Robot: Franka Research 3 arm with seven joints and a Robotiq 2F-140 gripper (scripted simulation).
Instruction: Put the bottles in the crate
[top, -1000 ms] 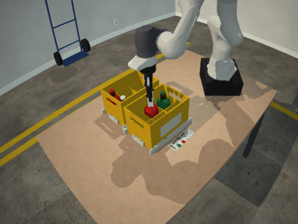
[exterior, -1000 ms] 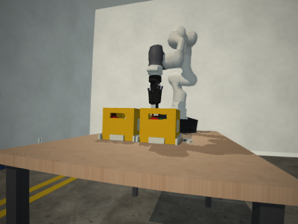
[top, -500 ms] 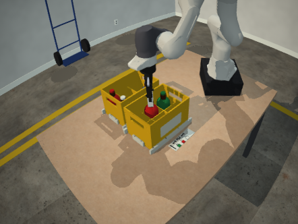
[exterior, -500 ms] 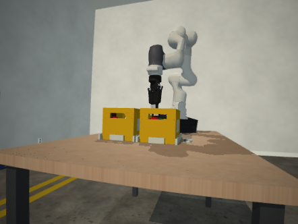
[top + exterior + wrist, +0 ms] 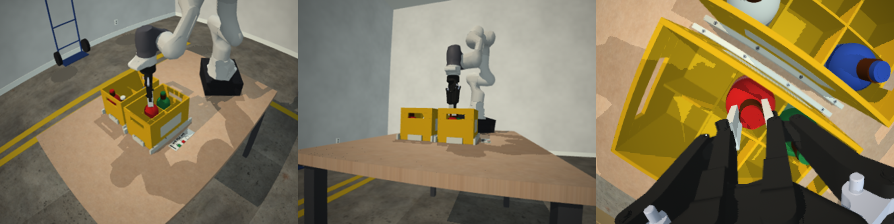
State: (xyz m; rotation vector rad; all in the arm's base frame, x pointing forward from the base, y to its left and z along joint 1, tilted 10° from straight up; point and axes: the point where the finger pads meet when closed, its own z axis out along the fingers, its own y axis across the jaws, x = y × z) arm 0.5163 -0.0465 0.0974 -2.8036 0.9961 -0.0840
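Note:
My gripper (image 5: 150, 103) (image 5: 452, 106) (image 5: 751, 112) points down and is shut on the neck of a red bottle (image 5: 151, 111) (image 5: 746, 91). That bottle is upright inside the near crate (image 5: 136, 133) (image 5: 458, 129) (image 5: 638, 135); whether its base touches the floor is hidden. A green bottle (image 5: 163, 102) (image 5: 791, 111) stands in the same crate beside it. The other crate (image 5: 112, 108) (image 5: 417, 127) holds a blue bottle (image 5: 847, 65), a white bottle (image 5: 123, 98) (image 5: 757, 11) and another red bottle (image 5: 112, 92). The pick list (image 5: 174, 145) shows green and red squares; its marks are too small to read.
Both crates sit level side by side, with pale rails (image 5: 168, 139) (image 5: 745, 56) at their bases. Crate walls and dividers stand close around the held bottle. The arm's black base (image 5: 220, 86) is at the back of the table.

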